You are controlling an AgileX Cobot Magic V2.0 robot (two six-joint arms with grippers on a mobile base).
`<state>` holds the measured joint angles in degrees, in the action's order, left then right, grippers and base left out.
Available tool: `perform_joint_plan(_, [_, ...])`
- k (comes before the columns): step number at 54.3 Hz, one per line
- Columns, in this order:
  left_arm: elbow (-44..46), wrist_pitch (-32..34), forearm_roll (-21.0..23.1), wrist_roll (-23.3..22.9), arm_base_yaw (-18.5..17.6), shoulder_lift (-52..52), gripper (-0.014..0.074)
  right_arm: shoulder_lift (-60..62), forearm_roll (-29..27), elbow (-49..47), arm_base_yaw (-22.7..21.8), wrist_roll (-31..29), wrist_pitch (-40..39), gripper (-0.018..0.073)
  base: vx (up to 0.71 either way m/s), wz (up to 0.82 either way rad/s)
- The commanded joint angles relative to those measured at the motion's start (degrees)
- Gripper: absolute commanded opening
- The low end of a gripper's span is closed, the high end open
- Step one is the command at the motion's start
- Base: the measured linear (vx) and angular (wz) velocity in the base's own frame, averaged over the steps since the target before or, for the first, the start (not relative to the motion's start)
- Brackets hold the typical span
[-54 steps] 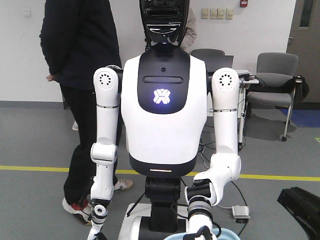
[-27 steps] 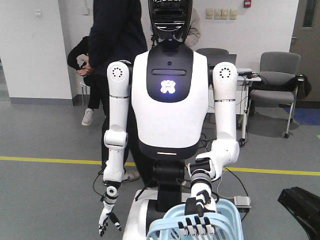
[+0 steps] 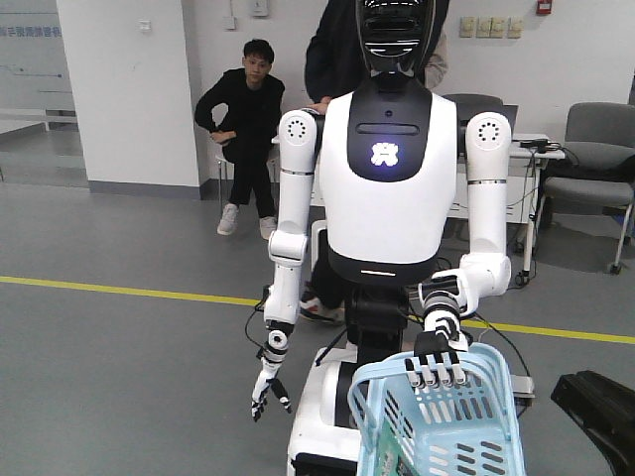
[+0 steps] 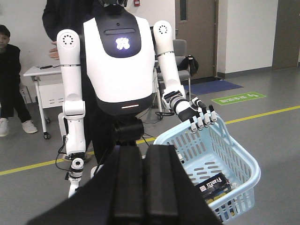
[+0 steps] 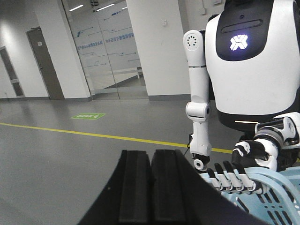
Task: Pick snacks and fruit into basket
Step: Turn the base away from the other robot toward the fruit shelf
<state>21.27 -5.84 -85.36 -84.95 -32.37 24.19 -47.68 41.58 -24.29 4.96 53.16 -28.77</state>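
One snack, the black packet lettered "Franzz" (image 4: 213,184), lies in the pale light-blue plastic basket (image 4: 234,154), which hangs from the white humanoid robot's hand (image 4: 199,115). The bumpy green fruit is nowhere visible. Both black grippers, left (image 4: 143,187) and right (image 5: 151,187), are closed and empty.

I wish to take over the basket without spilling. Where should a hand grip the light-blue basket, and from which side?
Grip the basket by its rounded rim on the side opposite the humanoid's fingers, coming from above. Those fingers hook the far rim and the basket hangs tilted from them, so the near rim is free, and its rolled edge suits a hooking hand.
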Motion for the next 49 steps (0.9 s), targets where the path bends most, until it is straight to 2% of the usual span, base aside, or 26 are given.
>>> perform_joint_plan(1, [1.5, -0.3, 0.0, -0.5, -0.1, 0.2, -0.0008, 0.5, -1.1, -1.6, -0.1, -0.5, -3.6, -0.0009, -0.12, 0.14])
perform_joint_plan(26, [1.5, -0.3, 0.0, -0.5, -0.1, 0.2, -0.0008, 0.5, -1.1, -1.6, -0.1, -0.5, -3.6, -0.0009, -0.03, 0.25])
perform_joint_plan(49, [1.5, -0.3, 0.0, -0.5, -0.1, 0.2, -0.0008, 0.5, -1.1, -1.6, -0.1, -0.5, -3.5, -0.0009, 0.06, 0.54])
